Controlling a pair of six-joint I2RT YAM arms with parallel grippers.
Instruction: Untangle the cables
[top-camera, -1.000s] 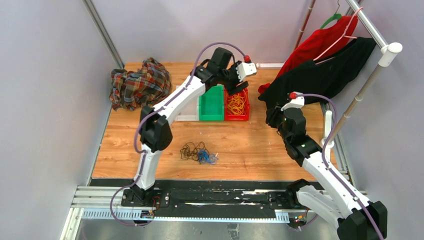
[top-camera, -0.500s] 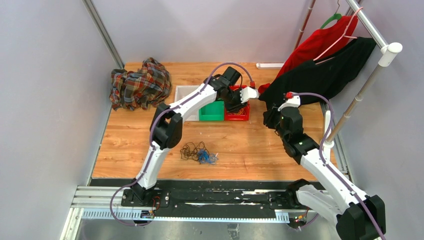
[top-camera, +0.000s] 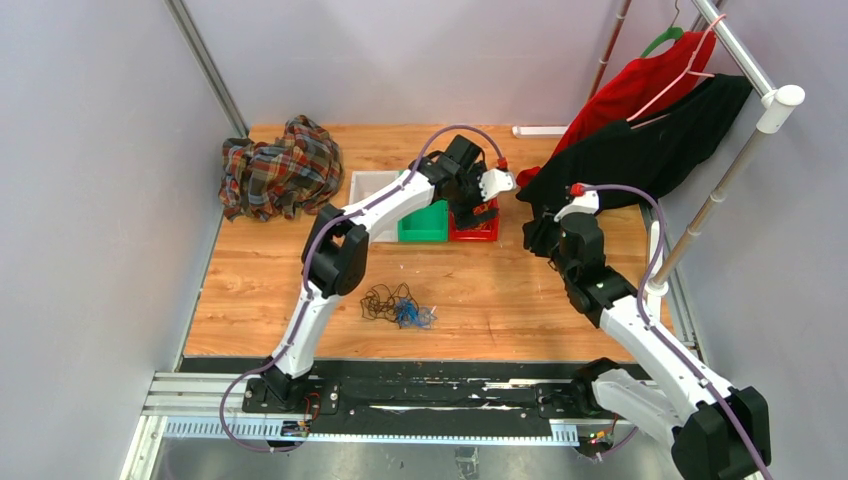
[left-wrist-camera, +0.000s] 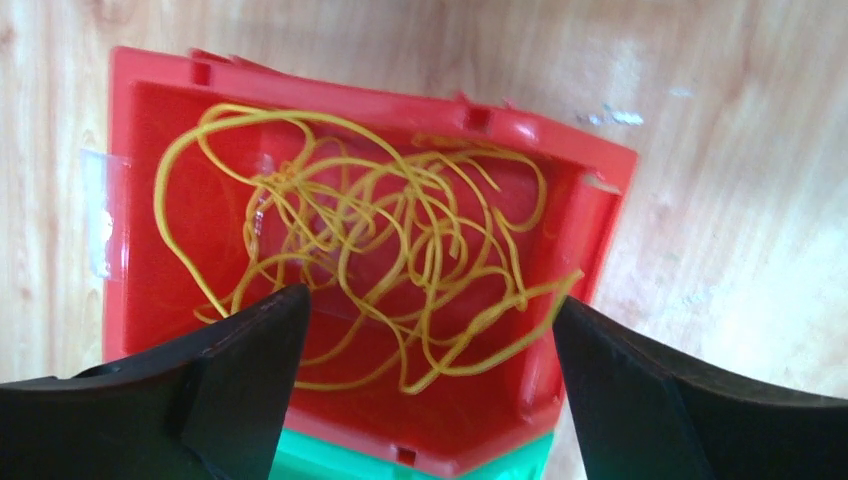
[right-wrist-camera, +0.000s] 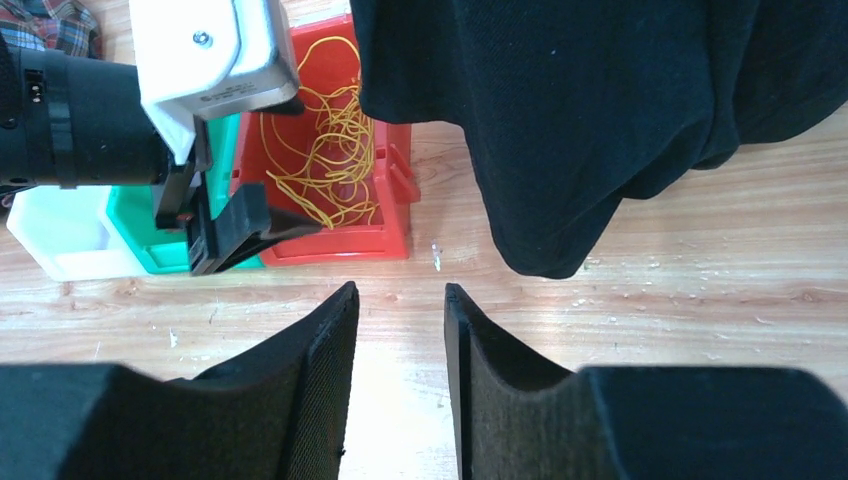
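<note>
One spread left tool overhangs yellow cables in the red bin.

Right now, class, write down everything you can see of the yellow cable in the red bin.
The yellow cable is a thin, glossy wire that looks plastic-coated, loosely tangled in many overlapping loops. It lies slack on the floor of the red bin, with some loops against the walls. The left gripper is open above it, gripping nothing.
</note>
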